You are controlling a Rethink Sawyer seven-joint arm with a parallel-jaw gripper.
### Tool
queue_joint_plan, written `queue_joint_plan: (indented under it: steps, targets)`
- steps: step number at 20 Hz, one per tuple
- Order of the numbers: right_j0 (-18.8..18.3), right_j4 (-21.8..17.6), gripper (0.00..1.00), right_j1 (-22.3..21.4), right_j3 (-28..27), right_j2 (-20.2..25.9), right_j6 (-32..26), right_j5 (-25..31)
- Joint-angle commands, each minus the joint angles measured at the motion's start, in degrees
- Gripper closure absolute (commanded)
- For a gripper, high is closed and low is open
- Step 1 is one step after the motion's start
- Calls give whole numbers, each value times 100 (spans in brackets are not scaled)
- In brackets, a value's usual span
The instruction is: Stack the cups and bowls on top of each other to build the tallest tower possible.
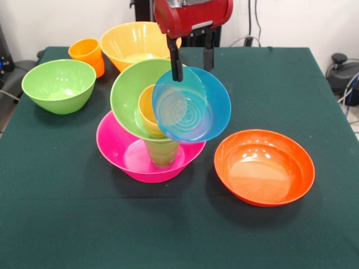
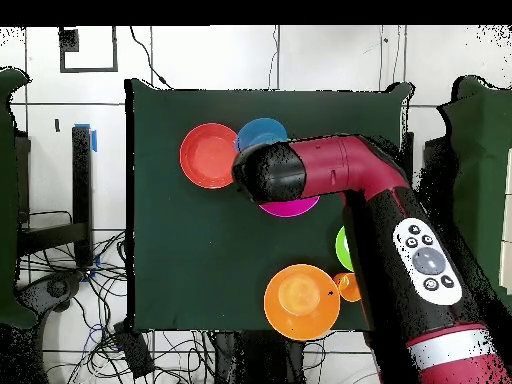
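The tower stands mid-table in the front view. Its base is the pink bowl (image 1: 126, 154), with a green cup (image 1: 161, 152) inside it. A tilted light green bowl (image 1: 130, 92) sits on the cup and holds a yellow cup (image 1: 147, 109). My gripper (image 1: 192, 63) hangs above the tower. Its fingers (image 1: 177, 66) straddle the top rim of the translucent blue bowl (image 1: 190, 106). The blue bowl is tipped toward the camera, against the yellow cup. In the overhead view the arm's head covers the gripper; the blue bowl (image 2: 262, 132) and pink bowl (image 2: 297, 208) peek out.
A red-orange bowl (image 1: 263, 166) lies to the tower's right and also shows in the overhead view (image 2: 208, 155). A second light green bowl (image 1: 59, 84), an orange cup (image 1: 87, 53) and a large orange bowl (image 1: 134, 42) stand at the far left.
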Motion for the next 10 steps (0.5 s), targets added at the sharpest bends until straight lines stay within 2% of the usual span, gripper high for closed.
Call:
queue_joint_plan:
  steps: [1,10]
  targets:
    - [228,-448,0,364,334,-289,48,-101]
    - [308,-441,0,410,383,-382,169,-183]
